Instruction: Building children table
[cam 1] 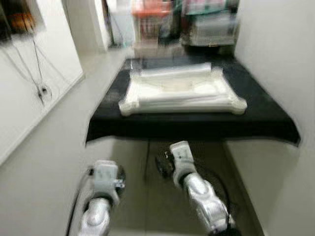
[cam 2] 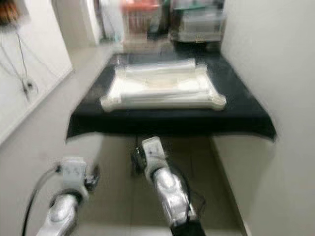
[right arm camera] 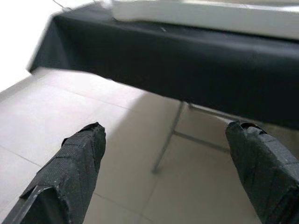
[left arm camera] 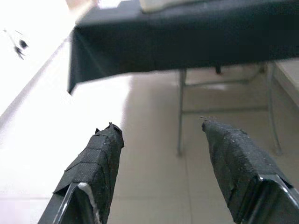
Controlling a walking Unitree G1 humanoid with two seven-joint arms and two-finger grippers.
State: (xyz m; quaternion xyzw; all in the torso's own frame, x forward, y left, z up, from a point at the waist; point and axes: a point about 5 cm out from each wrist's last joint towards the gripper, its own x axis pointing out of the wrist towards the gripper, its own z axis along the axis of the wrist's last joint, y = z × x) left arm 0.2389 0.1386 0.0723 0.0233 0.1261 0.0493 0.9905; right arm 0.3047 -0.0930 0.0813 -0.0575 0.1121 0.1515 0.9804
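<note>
White tabletop [cam 1: 182,91] nears black cloth's [cam 1: 192,123] front edge (tools below).

The left gripper [left arm camera: 161,128] is empty, its two black fingers [left arm camera: 96,163] spread apart above the pale tiled floor [left arm camera: 145,186]. Beyond them stands a table [left arm camera: 187,37] under a black cloth, its thin metal legs [left arm camera: 181,112] showing below the hem. A white object [left arm camera: 163,3] lies on the tabletop near the front edge. A white wall [left arm camera: 28,70] runs along one side.
</note>
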